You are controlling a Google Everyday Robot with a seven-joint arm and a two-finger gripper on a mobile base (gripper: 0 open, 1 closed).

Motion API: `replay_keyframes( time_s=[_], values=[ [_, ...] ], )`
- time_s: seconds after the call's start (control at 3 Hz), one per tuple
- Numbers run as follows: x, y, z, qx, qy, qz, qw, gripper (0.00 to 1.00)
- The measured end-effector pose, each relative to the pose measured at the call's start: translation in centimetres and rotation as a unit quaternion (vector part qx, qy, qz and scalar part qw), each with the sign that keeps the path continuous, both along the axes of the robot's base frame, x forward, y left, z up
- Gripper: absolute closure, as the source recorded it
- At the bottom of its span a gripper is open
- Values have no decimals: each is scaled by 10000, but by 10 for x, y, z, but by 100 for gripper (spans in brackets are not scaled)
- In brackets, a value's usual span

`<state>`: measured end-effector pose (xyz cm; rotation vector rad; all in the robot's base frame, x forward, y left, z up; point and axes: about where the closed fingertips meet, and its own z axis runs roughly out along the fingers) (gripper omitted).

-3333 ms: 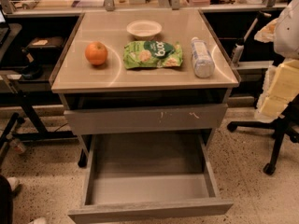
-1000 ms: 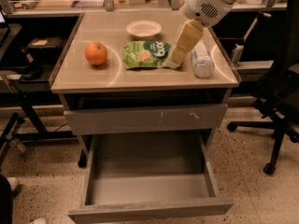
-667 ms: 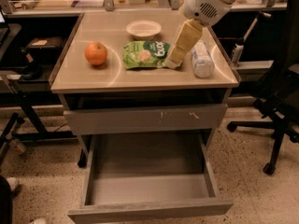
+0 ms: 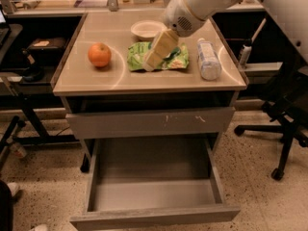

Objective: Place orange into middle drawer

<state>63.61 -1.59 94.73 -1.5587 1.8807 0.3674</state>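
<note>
The orange sits on the left part of the cabinet top. My gripper hangs from the white arm over the green snack bag, to the right of the orange and apart from it. It holds nothing that I can see. The middle drawer is pulled far out below, with its grey inside showing and nothing in it. Above it is a drawer front with small white scratches, pulled out only slightly.
A white bowl stands at the back of the top. A clear plastic bottle lies at the right. An office chair base stands to the right of the cabinet, and dark desk frames to the left.
My arm came in from the right and my gripper moved left across the top, from beside the bottle to over the green bag. The orange and the drawers have not moved.
</note>
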Motion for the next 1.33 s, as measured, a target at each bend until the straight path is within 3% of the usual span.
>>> replay_keyframes(
  time_s=[0.33,0.67,1.0,1.33],
  values=[
    [36,38,-3,270,-89,76,9996,0],
    [36,38,-3,270,-89,77,9996,0],
    [44,48,-18,472,-79,36,9988,0],
    [74,82,-43,762,-52,87,9970,0]
  ],
)
